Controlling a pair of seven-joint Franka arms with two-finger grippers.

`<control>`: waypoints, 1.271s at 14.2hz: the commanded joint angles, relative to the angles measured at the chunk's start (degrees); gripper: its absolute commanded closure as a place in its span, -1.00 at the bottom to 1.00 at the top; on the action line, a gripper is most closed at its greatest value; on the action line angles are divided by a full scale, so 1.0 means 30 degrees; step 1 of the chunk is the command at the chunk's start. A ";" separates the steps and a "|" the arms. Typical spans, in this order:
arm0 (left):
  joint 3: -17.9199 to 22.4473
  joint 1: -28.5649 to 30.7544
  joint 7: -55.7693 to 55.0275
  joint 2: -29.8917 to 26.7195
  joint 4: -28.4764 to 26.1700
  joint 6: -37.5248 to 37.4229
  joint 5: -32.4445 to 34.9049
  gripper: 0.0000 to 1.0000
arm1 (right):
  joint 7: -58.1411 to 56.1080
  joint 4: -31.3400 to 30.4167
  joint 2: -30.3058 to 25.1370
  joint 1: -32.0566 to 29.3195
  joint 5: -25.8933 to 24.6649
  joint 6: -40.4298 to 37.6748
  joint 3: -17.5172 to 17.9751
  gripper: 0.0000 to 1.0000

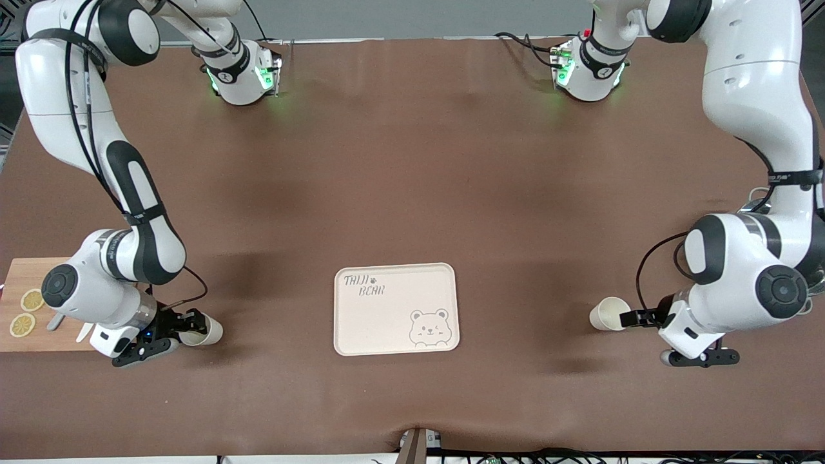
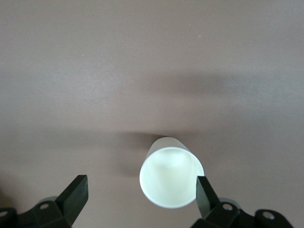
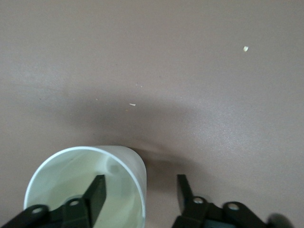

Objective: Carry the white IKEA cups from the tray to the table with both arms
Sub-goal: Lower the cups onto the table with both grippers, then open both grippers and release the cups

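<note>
Looking down from the front view, I have both arms at the counter's (image 1: pixel 412 161) two ends, each at a white cup standing upright. The right gripper (image 1: pixel 187 330) sits toward the right arm's end, just beside the wooden board (image 1: pixel 26 270) with its lemon slices (image 1: pixel 27 312), and its cup (image 1: pixel 205 330) stands with the open mouth up. In the right wrist view the fingers (image 3: pixel 97 194) are spread open: one reaches inside the cup (image 3: pixel 85 183), the other stands outside its wall, so the wall sits between them with a gap still showing on the outer side. The left gripper (image 1: pixel 638 317) is toward the left arm's end of the counter, with its cup (image 1: pixel 608 314) on the table below the fingertips. In the left wrist view the left gripper (image 2: pixel 141 192) has its fingers (image 2: pixel 76 194) wide open with the cup (image 2: pixel 172 176) well below them, mouth facing the camera, clear of both fingers. The bear-printed tray (image 1: pixel 361 335) lies flat between the two cups, apart from both, at about the same nearness to the front camera.
</note>
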 commanded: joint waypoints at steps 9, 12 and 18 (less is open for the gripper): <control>-0.0093 0.0239 0.0389 -0.5299 -0.0470 -0.5874 0.0534 -1.00 | 0.2950 0.7270 -0.2023 0.0491 0.0007 -1.3448 -0.0102 -1.00; -0.0122 0.0503 0.0215 -0.6704 -0.0674 -0.7487 0.0505 -1.00 | 0.3329 0.7242 -0.5008 0.0549 -0.0808 -1.5996 -0.0190 -1.00; -0.0269 0.0679 -0.0080 -0.9518 -0.2402 -0.8253 0.0270 -1.00 | 0.6115 0.5143 -1.2094 0.0521 -0.1399 -2.0312 -0.0101 -1.00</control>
